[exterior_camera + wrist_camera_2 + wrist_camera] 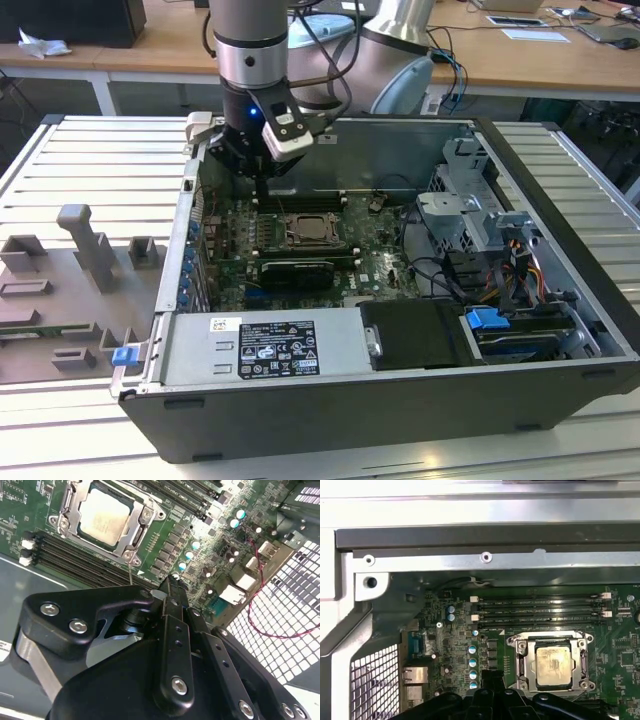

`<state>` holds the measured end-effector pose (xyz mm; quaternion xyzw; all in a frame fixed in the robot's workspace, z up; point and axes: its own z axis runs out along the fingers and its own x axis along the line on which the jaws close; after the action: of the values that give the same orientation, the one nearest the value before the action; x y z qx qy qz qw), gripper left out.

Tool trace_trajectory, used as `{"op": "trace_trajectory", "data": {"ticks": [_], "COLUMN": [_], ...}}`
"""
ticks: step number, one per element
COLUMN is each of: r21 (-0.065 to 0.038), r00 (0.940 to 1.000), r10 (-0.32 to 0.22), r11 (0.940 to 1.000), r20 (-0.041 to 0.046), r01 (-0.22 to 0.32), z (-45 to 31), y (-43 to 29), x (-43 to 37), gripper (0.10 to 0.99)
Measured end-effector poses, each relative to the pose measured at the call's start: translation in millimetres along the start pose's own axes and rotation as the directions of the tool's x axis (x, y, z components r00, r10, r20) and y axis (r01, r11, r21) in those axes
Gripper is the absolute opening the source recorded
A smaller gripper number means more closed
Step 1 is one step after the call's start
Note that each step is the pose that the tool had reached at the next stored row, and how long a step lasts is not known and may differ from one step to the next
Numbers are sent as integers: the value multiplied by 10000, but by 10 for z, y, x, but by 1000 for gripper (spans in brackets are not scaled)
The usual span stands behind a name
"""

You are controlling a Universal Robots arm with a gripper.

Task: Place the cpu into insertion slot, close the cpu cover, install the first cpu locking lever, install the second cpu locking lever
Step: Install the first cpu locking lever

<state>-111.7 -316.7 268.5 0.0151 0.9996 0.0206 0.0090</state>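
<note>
Metal of a pale silver-beige faces up where the cpu (105, 519) sits flat in the insertion slot (520, 645) on the green board (620, 650). Its square face looks faintly mottled. The cpu cover (141, 527) lies down around it, a silver frame with the chip showing through the cut-out. The gripper (170, 582) hangs just beside the socket, over the long black memory slots (75, 555). Its jaws are pressed together with nothing between them.
</note>
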Motion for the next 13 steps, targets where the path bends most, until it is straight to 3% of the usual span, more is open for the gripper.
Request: {"op": "trace_trajectory", "data": {"ticks": [4, 10, 13], "r21": [0, -3, -11], "r00": [10000, 9998, 9983], "r10": [-54, -218, -579], "r11": [10000, 9998, 9983], "r20": [-3, -9, -22], "r01": [54, 218, 579], "z": [1, 43, 67], "y": [10, 132, 153], "x": [10, 15, 15], "gripper": [106, 106, 106]}}
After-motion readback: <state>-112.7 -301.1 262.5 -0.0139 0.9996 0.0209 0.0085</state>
